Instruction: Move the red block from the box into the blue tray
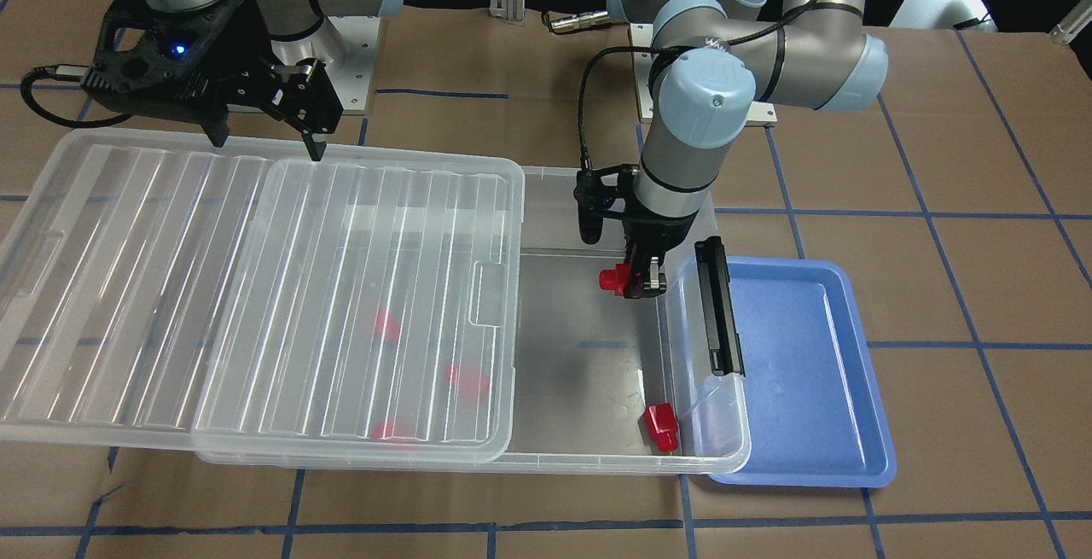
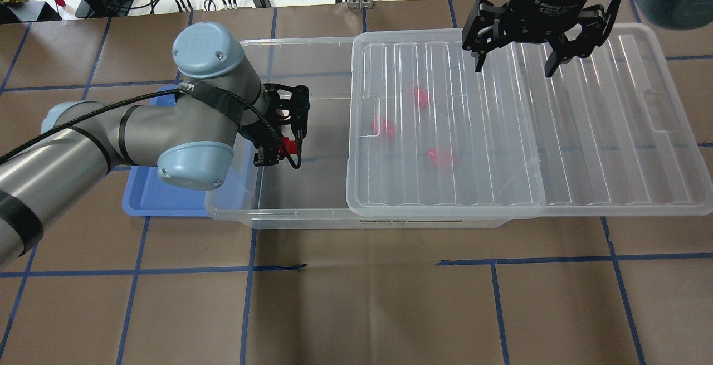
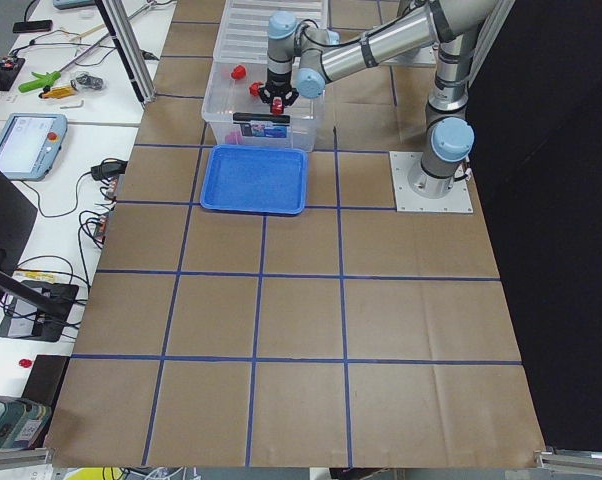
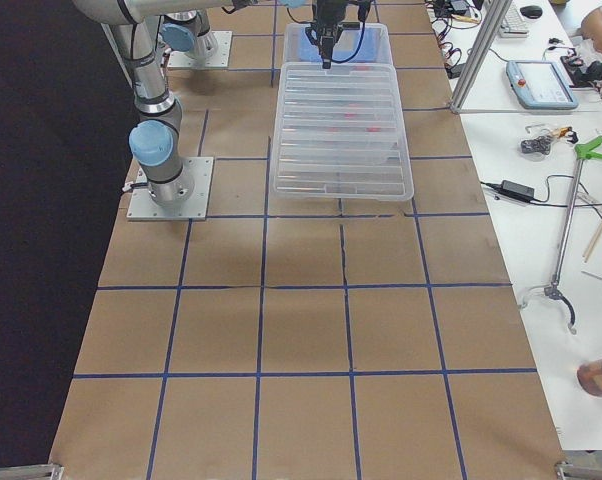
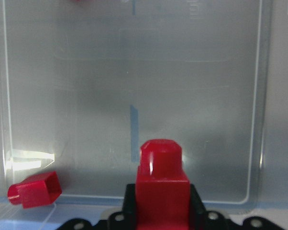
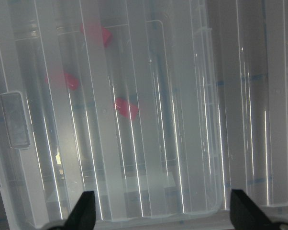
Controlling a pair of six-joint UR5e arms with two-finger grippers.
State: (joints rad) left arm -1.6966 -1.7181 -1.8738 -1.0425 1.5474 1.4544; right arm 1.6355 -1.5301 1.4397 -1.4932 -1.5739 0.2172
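In the front-facing view, your left gripper (image 1: 638, 279) is clamped on one red block (image 1: 610, 279), held above the floor of the box (image 1: 589, 460) at its open end. The pick looks done, and the carry to the blue tray (image 1: 802, 371) is left. That tray holds nothing and sits just beside the box's latch end. One spare block (image 1: 661, 427) lies in the box's open corner, and three more show under the lid (image 1: 256, 286). Your right gripper (image 1: 269, 142) hangs spread apart over the lid, holding nothing. From overhead, the held block is over the box, not the tray. Your left wrist camera shows it pinched between the fingers. Your right wrist camera shows three blocks through the ribbed lid.
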